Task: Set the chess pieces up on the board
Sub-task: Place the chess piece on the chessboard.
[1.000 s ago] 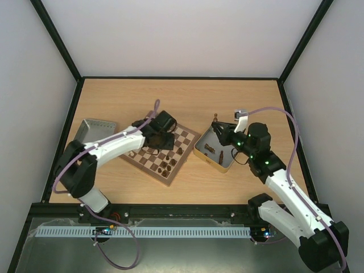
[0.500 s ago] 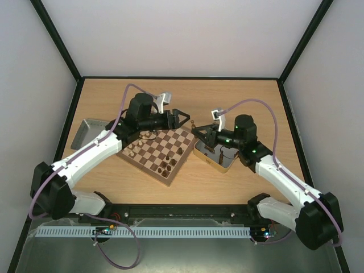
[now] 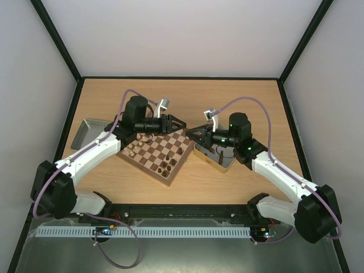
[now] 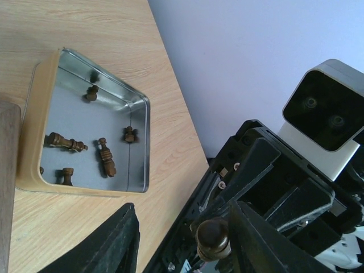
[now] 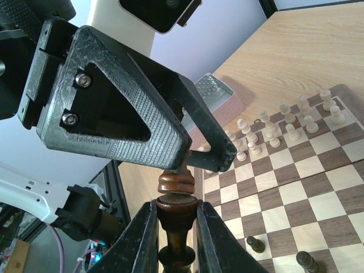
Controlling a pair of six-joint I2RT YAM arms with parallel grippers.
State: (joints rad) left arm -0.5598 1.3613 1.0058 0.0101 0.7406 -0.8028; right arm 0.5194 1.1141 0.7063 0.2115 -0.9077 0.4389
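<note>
Right hand [image 5: 175, 219]: fingers closed tight on the stem of one dark brown turned wooden chess piece [image 5: 176, 196], which stands upright in the grip with its ringed head clear above the fingertips. Left hand [image 4: 185, 222]: facing the right hand, partly open, with the piece's round head between the two fingers. One finger lies against or just beside the head and the other stands off with a clear gap. From the right wrist view, the tip of one left finger [image 5: 219, 153] touches the top of the piece. Both hands meet in the air above the side of the flat square wooden chessboard with tan and dark brown checks [image 3: 142, 169] that faces the shiny rectangular metal tin with gold outer walls [image 4: 142, 131]. The held piece is on no square. On the board, small pale cream pieces [image 5: 284, 122] stand upright in rows along its left side, and a few dark brown pieces [image 3: 168, 166] stand on its near corner. Just right of the board, several more dark brown pieces [image 4: 105, 159] lie on their sides in the tin, scattered apart. Left of the board, apart from it, sits a grey perforated tray [image 3: 85, 128]. All of it rests on the pale wooden desk [image 3: 227, 96], which runs on to the far wall.
</note>
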